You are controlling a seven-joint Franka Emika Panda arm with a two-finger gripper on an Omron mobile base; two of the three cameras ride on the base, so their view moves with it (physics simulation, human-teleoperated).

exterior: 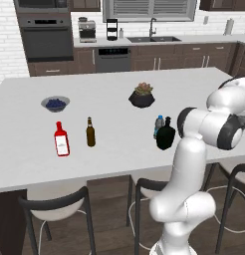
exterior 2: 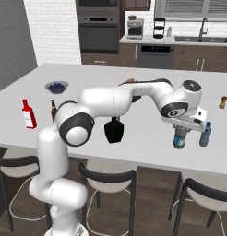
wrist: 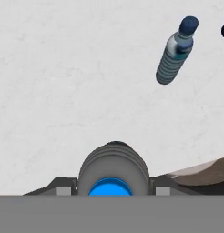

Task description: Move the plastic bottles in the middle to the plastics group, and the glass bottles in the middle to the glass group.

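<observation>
plastic bottle [exterior 2: 180,137] stands upright between my gripper [exterior 2: 181,138] fingers, which are closed on it just above the counter [exterior 2: 134,138]. 1 matching bottle [exterior 2: 205,134] of the plastics group stands just beside it, toward the far end.

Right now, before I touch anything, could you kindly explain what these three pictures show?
It is a white robot arm on a driving base in a simulated kitchen. Two pictures come from cameras on the base, behind the arm to its left and right; the third looks down along its claw. The claw grips a water bottle from above, by a second water bottle on the white counter. Further along stand a black bottle with a third water bottle beside it, a brown bottle, a red bottle, a berry bowl and a potted plant.
</observation>
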